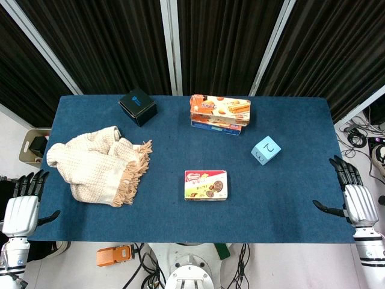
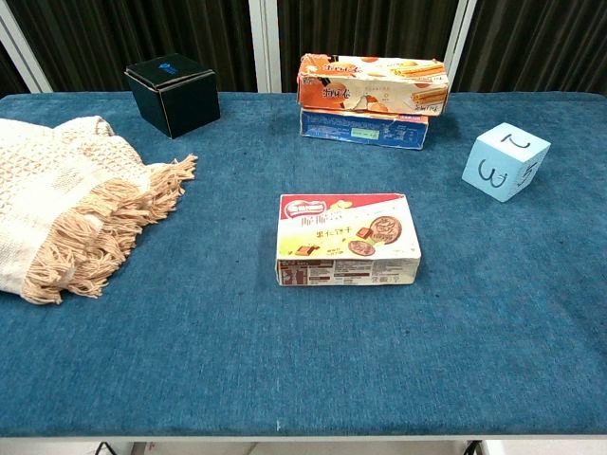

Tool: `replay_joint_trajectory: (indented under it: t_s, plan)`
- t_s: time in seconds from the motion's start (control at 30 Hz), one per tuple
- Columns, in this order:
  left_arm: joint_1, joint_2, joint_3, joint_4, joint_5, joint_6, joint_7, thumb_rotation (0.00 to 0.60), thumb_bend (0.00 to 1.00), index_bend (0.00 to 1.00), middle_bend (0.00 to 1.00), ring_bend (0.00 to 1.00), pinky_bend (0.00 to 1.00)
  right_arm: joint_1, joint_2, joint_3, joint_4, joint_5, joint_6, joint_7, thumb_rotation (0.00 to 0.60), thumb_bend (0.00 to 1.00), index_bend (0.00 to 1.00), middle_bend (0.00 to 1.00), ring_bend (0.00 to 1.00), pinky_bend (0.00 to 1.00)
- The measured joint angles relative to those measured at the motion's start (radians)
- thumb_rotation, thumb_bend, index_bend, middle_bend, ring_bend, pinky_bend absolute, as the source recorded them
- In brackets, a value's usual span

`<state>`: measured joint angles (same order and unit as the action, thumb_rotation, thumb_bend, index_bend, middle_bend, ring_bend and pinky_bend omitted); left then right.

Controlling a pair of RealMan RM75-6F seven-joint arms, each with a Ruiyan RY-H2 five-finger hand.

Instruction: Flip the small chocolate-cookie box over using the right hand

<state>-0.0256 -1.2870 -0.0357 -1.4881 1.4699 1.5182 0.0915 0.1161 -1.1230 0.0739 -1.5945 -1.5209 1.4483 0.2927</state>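
A desk covered in dark blue cloth stands in front of black pleated curtains. Near the middle of it, toward the front edge, lies the small flat chocolate-cookie box, red and yellow with pictures of cookies on its printed face, which is turned upward. It lies alone, touching nothing.

At the back of the desk, two longer biscuit boxes are stacked: an orange and white box rests on top of a blue box. To the left of the stack sits a small black cube-shaped box with a blue mark on its lid. A cream knitted cloth with tan fringe lies bunched on the left part of the desk. On the right, well apart from the cookie box, a pale blue foam cube shows handwritten numerals, a 2 and a 3.

The right robot hand, white with black fingers, hangs just off the right edge of the desk, fingers spread apart and holding nothing. The left robot hand hangs just off the left edge, also with fingers spread and holding nothing. Both are well apart from the cookie box. Only the view from the head shows the hands; the chest view shows the desk alone.
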Motion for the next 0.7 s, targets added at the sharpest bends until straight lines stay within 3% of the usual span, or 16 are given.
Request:
replay_joint_trajectory:
  t_s: [0.23, 0.43, 0.7]
  plan:
    - [0.001, 0.0, 0.002, 0.002, 0.005, 0.005, 0.0, 0.6, 0.0, 0.07, 0.06, 0.0, 0.0, 0.009, -0.002, -0.004, -0.015, -0.009, -0.011, -0.016, 0.6, 0.24, 0.0, 0.0, 0.0, 0.0]
    - [0.0, -0.002, 0.002, 0.002, 0.014, 0.01, -0.003, 0.6, 0.0, 0.07, 0.06, 0.0, 0.0, 0.053, -0.004, -0.007, -0.104, -0.044, -0.063, -0.052, 0.6, 0.24, 0.0, 0.0, 0.0, 0.0]
    - [-0.001, -0.002, 0.002, 0.007, 0.018, 0.014, -0.009, 0.6, 0.0, 0.07, 0.06, 0.0, 0.0, 0.185, -0.051, 0.029, -0.294, 0.027, -0.258, -0.339, 0.6, 0.2, 0.0, 0.0, 0.0, 0.0]
